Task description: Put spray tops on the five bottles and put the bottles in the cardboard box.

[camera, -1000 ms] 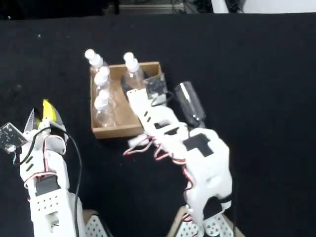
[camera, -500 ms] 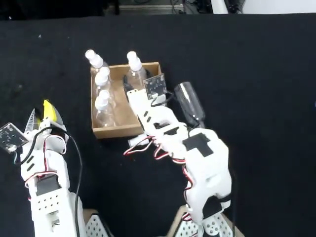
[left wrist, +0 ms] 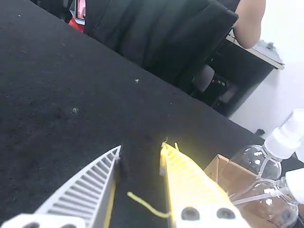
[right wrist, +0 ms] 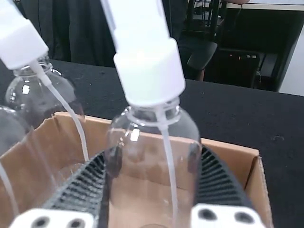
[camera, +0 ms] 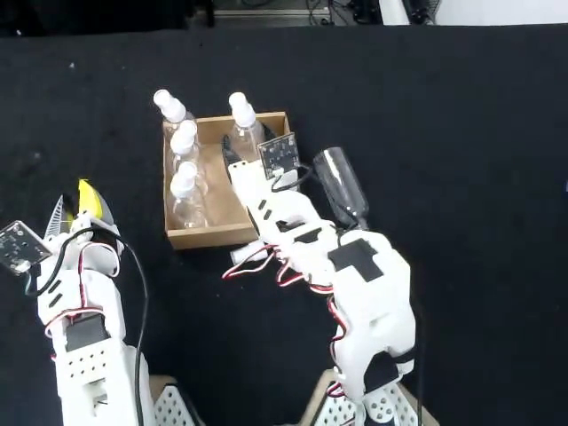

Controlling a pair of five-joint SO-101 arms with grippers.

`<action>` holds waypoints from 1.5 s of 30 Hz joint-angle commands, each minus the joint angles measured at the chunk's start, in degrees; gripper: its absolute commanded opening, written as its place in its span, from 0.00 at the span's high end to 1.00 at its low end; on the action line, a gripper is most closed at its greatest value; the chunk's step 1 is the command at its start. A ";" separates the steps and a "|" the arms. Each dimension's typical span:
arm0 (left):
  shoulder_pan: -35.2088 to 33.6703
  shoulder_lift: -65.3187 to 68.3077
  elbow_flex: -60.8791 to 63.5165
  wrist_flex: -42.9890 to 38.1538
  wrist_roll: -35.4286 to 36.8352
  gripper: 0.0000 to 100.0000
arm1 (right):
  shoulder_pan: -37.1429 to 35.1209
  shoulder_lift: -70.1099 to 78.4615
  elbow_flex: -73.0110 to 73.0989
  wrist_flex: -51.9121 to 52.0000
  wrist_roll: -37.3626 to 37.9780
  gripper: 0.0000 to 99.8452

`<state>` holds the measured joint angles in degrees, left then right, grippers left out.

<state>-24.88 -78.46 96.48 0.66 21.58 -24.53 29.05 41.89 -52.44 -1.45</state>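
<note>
Cardboard box holds the capped bottle between the right claw's open fingers; left claw apart, empty, over the surface.

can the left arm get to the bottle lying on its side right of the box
Probably not: the cardboard box and the right arm, its right hand open around a capped bottle, stand between the open left hand and the lying bottle.
</note>
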 commanded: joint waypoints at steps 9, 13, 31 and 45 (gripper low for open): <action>0.31 -0.88 1.45 0.09 0.26 0.89 | 0.44 -1.71 -1.27 0.26 0.53 0.83; 0.31 -0.88 1.45 0.09 0.26 0.89 | 0.44 -1.71 -1.27 0.26 0.53 0.83; 0.31 -0.88 1.45 0.09 0.26 0.89 | -0.35 -2.07 -0.40 0.26 0.53 0.76; 0.31 -0.88 1.45 -0.09 0.26 0.89 | -0.26 -8.84 2.15 0.35 0.35 0.75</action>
<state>-24.88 -78.46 96.48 0.66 21.58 -24.53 27.47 43.12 -52.44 -1.45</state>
